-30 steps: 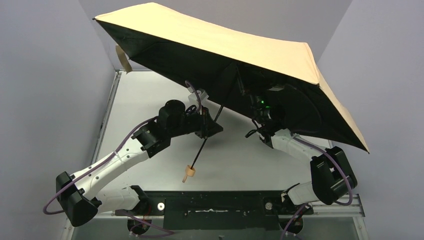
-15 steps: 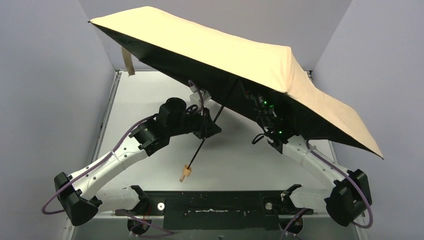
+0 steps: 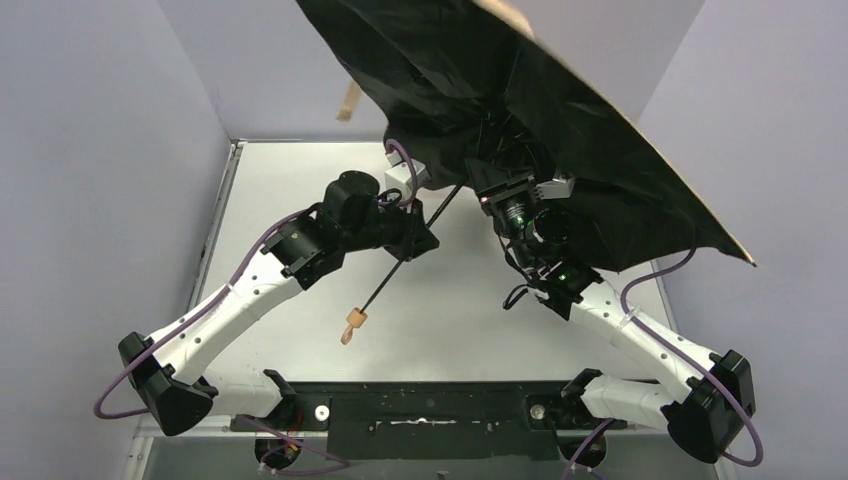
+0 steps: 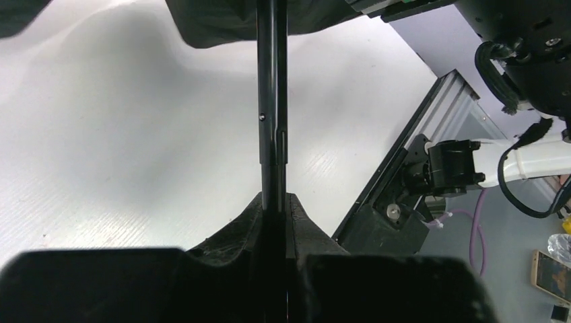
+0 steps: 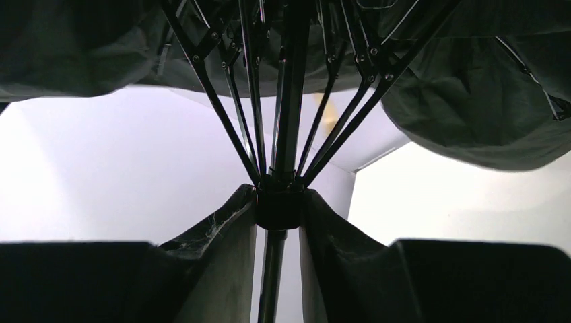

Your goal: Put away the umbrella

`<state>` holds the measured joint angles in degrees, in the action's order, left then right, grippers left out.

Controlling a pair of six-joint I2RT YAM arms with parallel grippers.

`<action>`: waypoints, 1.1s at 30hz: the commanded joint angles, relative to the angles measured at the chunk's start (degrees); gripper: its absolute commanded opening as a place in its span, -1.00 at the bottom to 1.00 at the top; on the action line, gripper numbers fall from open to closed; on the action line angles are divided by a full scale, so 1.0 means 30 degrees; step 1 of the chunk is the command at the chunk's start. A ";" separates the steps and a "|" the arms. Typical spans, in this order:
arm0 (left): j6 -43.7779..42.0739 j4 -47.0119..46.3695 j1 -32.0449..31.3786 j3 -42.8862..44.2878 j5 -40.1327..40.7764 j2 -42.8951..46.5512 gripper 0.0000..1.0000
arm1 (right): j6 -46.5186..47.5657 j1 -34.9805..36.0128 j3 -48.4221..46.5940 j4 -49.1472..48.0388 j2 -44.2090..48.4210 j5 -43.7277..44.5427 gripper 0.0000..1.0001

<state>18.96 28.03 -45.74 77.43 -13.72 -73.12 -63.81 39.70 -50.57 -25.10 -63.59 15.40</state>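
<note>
Top view high and back from the umbrella [image 3: 560, 120], looking down, left wrist view close beside its shaft [image 4: 273, 101], right wrist view close under its ribs [image 5: 225, 114], looking up, shaft shared.

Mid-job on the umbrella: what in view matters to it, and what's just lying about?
Job: umbrella, open; its shaft in the left gripper; its runner in the right gripper; handle hanging free.
Just there: table; frame rail; small clutter beyond the table edge.

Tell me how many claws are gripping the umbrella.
2. The left claw grips the shaft of the umbrella; the right claw closes around its rib collar under the canopy.
</note>
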 commanded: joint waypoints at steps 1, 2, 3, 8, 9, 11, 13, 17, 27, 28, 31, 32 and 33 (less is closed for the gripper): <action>-0.0609 -0.5915 0.0436 0.1959 0.1613 -0.0372 -1.00 | 0.0547 0.2131 0.0449 0.2094 -0.0199 -0.3872 -1.00; -0.0593 -0.5975 0.0478 0.1823 0.1682 -0.0340 -1.00 | 0.0593 0.2229 0.0361 0.2207 -0.0256 -0.3873 -1.00; -0.0565 -0.6022 0.0538 0.1668 0.1746 -0.0285 -1.00 | 0.0635 0.2296 0.0350 0.2266 -0.0296 -0.3829 -1.00; -0.0608 -0.5439 0.0582 0.0227 0.1424 0.0668 -0.38 | 0.0675 0.1798 0.0426 0.2935 0.0553 -0.1791 -1.00; -0.0567 -0.5109 0.0547 -0.0194 0.1109 0.0929 -0.21 | 0.0660 0.1528 0.0358 0.3082 0.0793 -0.1265 -1.00; -0.0269 -0.4566 0.0417 -0.1202 0.0449 0.1583 0.20 | 0.0604 0.1001 0.0157 0.3257 0.1059 -0.0079 -1.00; -0.0012 -0.3977 0.0153 -0.2238 -0.0025 0.2385 0.79 | 0.0734 0.0394 -0.0140 0.3591 0.1184 0.0607 -1.00; 0.0218 -0.1916 -0.0548 -0.3947 0.0585 0.4272 0.85 | 0.0712 -0.0708 -0.0498 0.3950 0.1033 0.1438 -1.00; 0.1164 0.1592 -0.2588 -0.6201 0.3532 0.6653 0.89 | 0.0005 -0.1170 -0.1436 0.4190 -0.0278 0.4090 -1.00; 0.0954 0.2120 -0.2837 -0.6267 0.3907 0.6676 0.89 | 0.0104 -0.1238 -0.1560 0.4220 -0.0336 0.4124 -1.00; 0.0283 0.3229 -0.3282 -0.6504 0.4423 0.6768 0.90 | 0.0367 -0.1365 -0.2108 0.4455 -0.0481 0.4126 -1.00; 0.0115 0.3492 -0.3301 -0.6576 0.4425 0.6804 0.90 | 0.0406 -0.1394 -0.2200 0.4495 -0.0489 0.4129 -1.00; -0.0078 0.3749 -0.3300 -0.6614 0.4425 0.6779 0.91 | 0.0414 -0.1424 -0.2215 0.4500 -0.0461 0.4126 -1.00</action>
<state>21.30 35.11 -54.94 57.69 -3.31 -53.78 -62.81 35.97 -52.95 -8.21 -65.73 24.03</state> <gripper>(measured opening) 0.950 0.248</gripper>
